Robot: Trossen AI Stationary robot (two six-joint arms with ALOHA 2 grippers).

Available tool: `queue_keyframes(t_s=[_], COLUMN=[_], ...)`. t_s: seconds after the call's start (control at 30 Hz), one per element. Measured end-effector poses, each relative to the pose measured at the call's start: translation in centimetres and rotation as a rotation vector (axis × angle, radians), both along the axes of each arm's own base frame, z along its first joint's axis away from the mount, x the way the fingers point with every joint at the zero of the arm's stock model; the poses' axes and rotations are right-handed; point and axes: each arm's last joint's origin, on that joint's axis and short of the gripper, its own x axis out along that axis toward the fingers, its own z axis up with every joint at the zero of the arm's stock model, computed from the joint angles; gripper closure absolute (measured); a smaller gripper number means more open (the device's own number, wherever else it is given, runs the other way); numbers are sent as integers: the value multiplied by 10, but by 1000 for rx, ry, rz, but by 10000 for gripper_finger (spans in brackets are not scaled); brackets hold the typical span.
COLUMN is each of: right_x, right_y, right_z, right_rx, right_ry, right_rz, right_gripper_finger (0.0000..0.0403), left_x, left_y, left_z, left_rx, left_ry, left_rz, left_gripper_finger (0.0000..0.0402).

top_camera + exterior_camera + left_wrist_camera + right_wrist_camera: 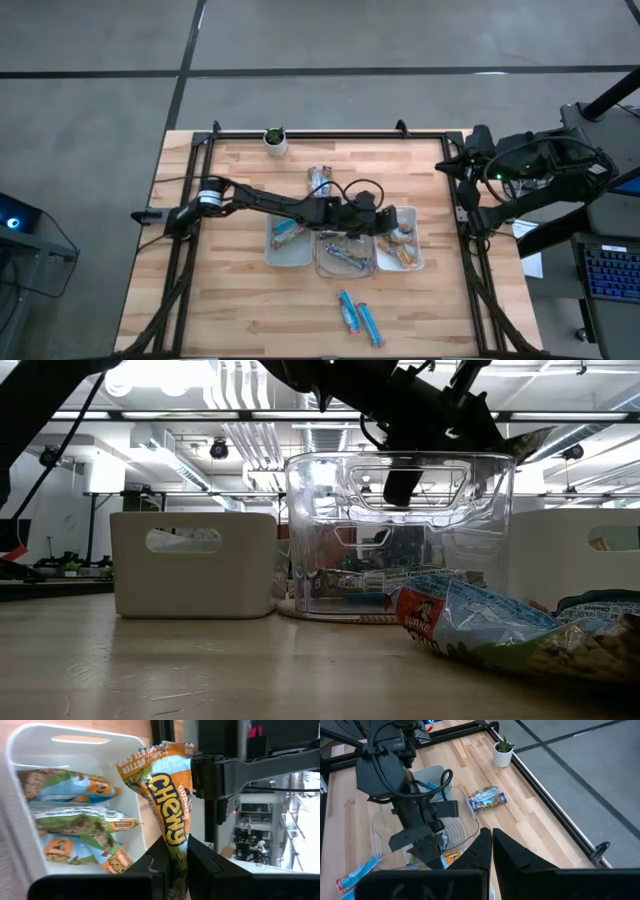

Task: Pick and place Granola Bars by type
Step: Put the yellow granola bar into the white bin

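While the right gripper (487, 837) waits with jaws together, the left gripper (175, 851) clamps an orange-wrapped Chewy granola bar (167, 795) above the white rectangular tray (75, 742).

The tabletop (240, 300) is pale wood with smooth planks. The granola bar (167, 795) has a shiny, crinkly wrapper. The middle tray (400, 540) is clear, glossy plastic. The white tray (30, 750) is smooth plastic. The fingers (200, 862) look dull black
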Motion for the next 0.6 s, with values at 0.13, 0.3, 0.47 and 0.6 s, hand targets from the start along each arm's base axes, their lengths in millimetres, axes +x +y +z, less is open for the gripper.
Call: queue_keyframes(t_s=[0.13, 0.3, 0.47, 0.6], right_x=[0, 0, 0, 0], right_y=[0, 0, 0, 0], right_z=[0, 0, 0, 0], right_rx=[0, 7, 10, 10], right_ry=[-1, -4, -7, -8], right_rz=[0, -5, -7, -7], right_gripper_finger=[394, 394, 394, 394], left_x=[-2, -4, -4, -4], left_y=[0, 0, 0, 0], left_z=[-4, -8, -9, -9], left_rx=[7, 12, 14, 11], left_ry=[51, 100, 101, 103], left_rz=[-2, -3, -4, -3], left_gripper_finger=[378, 359, 324, 306])
